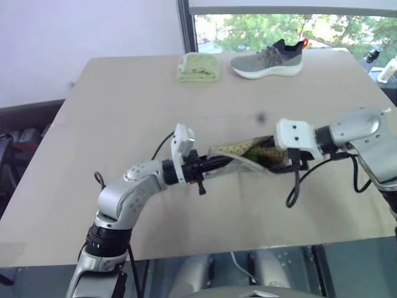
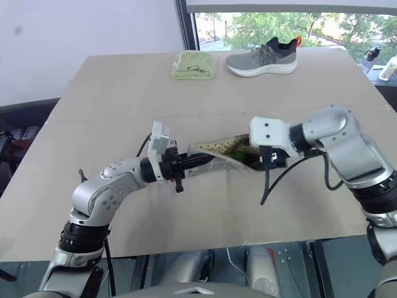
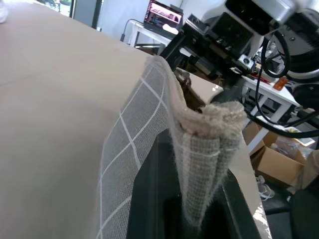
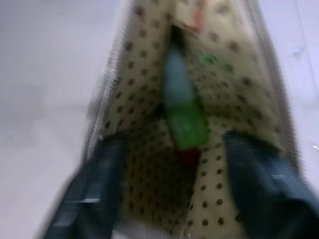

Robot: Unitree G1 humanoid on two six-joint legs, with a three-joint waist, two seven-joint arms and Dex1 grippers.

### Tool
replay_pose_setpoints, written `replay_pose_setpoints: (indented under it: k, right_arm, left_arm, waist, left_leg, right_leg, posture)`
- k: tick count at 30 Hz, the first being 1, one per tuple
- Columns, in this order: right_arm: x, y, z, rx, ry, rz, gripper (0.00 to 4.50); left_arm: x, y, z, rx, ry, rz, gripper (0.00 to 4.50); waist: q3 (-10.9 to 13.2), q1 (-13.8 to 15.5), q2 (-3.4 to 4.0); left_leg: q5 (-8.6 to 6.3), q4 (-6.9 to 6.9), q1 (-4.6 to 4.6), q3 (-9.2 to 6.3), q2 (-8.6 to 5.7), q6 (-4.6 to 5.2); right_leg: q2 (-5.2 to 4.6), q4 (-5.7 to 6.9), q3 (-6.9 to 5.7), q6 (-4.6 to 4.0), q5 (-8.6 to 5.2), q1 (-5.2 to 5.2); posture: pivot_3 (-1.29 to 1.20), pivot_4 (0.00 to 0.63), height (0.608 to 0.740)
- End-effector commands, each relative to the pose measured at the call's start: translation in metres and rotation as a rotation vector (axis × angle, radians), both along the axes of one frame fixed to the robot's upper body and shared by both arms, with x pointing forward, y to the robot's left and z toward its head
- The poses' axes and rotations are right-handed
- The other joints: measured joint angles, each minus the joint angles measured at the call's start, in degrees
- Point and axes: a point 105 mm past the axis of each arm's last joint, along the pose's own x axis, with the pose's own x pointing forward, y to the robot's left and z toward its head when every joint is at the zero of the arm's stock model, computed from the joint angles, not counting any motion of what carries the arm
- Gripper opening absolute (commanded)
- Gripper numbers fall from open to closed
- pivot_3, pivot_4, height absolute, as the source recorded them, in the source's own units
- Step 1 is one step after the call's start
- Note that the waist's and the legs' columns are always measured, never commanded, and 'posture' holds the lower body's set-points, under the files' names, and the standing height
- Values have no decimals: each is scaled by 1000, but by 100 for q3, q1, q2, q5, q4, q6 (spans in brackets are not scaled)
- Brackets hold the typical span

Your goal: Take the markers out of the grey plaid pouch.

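Note:
The grey plaid pouch (image 1: 239,155) hangs a little above the table, between my two grippers. My left gripper (image 1: 214,164) is shut on its bunched closed end (image 3: 207,149), and the grey cloth with pale grid lines (image 3: 134,129) runs away from it. My right gripper (image 1: 282,160) is open at the pouch's mouth, its fingers (image 4: 94,194) spread apart against the dotted yellowish lining. Deep inside lies a marker (image 4: 182,109) with a pale bluish body and a green end. A red tip (image 4: 189,157) shows just below it. Nothing is gripped between the right fingers.
At the far edge of the beige table (image 1: 124,112) lie a folded yellow-green cloth (image 1: 198,67) and a grey sneaker (image 1: 268,59). A bottle (image 1: 388,68) stands off the table's far right corner. Black cables hang under both wrists.

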Motion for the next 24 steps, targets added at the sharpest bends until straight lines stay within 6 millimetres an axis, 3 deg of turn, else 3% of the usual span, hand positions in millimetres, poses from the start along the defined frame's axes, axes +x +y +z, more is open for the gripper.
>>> replay_pose_setpoints:
  k: [1,9,15,24]
  right_arm:
    - [-3,5,13,-16,-28,20,4446]
    - [-14,19,-17,-73,53,76,4446]
    - [-22,24,-34,-107,86,119,4446]
    - [-12,37,-53,-123,43,158,4446]
  left_arm:
    - [-8,-2,7,-19,-88,-27,0]
    - [-28,-10,-21,-17,-147,-70,0]
    - [-33,-11,-28,-62,-155,-53,0]
    - [-31,-10,-32,-59,-150,-52,0]
  waist:
    - [0,-4,0]
    - [1,34,-1]
    - [0,53,-1]
    - [0,28,-1]
  left_leg:
    - [0,0,0,0,1,0]
    - [0,3,-9,-3,-1,0]
    - [0,4,-10,-10,-1,0]
    - [0,6,-7,-11,0,-1]
  right_leg:
    - [0,0,0,0,0,0]
    - [-8,-8,-6,-1,0,-2]
    - [-8,-7,-13,-1,0,0]
    - [-5,-4,-15,-1,0,1]
  posture:
    - [0,150,740]
    - [0,150,740]
    - [0,150,740]
    - [0,150,740]
